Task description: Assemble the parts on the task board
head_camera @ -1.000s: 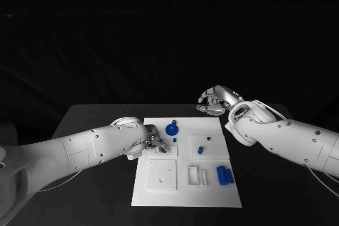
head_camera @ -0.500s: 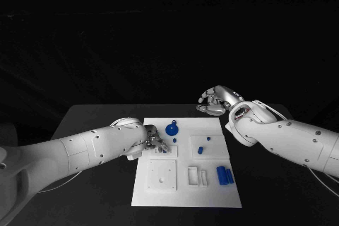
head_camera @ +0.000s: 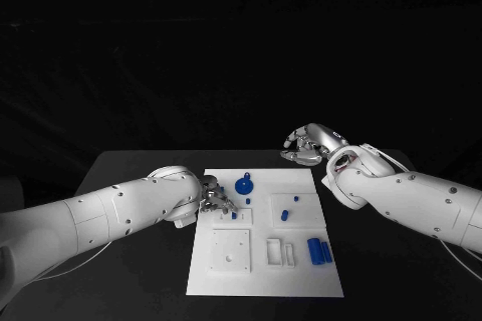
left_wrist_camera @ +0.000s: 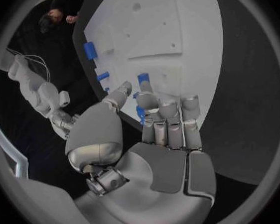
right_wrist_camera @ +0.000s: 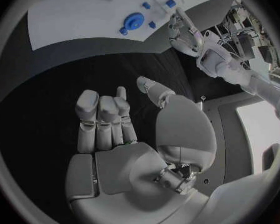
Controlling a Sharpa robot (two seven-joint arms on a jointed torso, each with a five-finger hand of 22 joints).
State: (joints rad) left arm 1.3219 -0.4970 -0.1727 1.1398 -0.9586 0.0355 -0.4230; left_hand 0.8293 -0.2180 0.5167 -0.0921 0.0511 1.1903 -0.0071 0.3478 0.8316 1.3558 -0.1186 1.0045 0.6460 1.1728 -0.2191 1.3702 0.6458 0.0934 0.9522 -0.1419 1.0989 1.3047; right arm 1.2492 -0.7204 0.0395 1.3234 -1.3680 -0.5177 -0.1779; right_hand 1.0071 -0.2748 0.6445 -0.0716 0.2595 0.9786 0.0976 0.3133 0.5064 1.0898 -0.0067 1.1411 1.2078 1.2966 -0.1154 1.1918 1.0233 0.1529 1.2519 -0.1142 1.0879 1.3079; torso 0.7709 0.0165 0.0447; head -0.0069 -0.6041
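The white task board (head_camera: 263, 279) lies in the middle of the black table. My left hand (head_camera: 214, 198) hovers over the board's left side, fingers curled down. Its fingertips (left_wrist_camera: 146, 98) sit right beside a small blue peg (head_camera: 233, 214) (left_wrist_camera: 143, 78) that stands in a small white plate. Whether they grip the peg I cannot tell. A round blue knob (head_camera: 244, 184) (right_wrist_camera: 135, 21) stands just beyond the hand. My right hand (head_camera: 304, 146) (right_wrist_camera: 115, 124) hangs off the board's far right corner, fingers curled in, holding nothing.
More blue parts lie on the board's right half: a short peg (head_camera: 297, 196), an oblong piece (head_camera: 284, 212) and two cylinders (head_camera: 320, 249). A square white plate with a hole (head_camera: 230, 248) sits near the front. Bare table (head_camera: 131, 168) lies on both sides.
My left hand has drawn slightly back and to the left, so more of the small blue peg shows. The right hand has barely moved.
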